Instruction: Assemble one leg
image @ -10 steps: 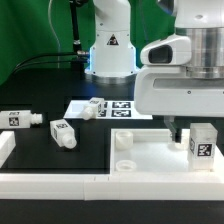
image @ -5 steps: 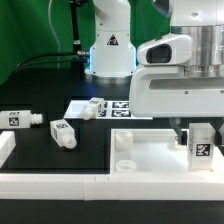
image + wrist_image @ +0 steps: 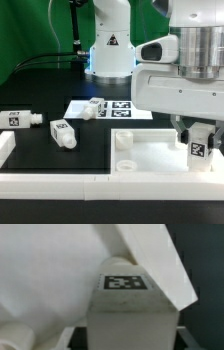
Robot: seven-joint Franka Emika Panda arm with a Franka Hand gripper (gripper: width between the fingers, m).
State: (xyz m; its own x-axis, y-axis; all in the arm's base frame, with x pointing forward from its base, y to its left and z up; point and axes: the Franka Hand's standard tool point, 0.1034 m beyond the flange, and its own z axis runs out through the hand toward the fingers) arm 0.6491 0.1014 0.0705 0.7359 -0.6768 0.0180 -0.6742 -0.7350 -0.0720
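A leg (image 3: 202, 144), a chunky white post with a marker tag, stands upright on the large flat white panel (image 3: 150, 158) near its corner at the exterior view's right. My gripper (image 3: 199, 131) reaches down over it and is shut on the leg, with the hand above its top. In the wrist view the leg (image 3: 125, 308) fills the gap between the fingers of my gripper (image 3: 125, 340), its tag facing the camera and the panel (image 3: 50, 274) behind it. Three more legs lie on the black table: one (image 3: 18, 119) at the exterior view's left, one (image 3: 63, 133) beside it, one (image 3: 93, 107) further back.
The marker board (image 3: 120, 108) lies behind the panel, in front of the robot base (image 3: 110, 50). A white frame (image 3: 50, 182) runs along the front edge and the left side. A round socket (image 3: 126, 163) shows on the panel's near left part.
The hand has moved sideways over the leg and turned a little. The leg stays at the same spot on the panel. The other legs have not moved.
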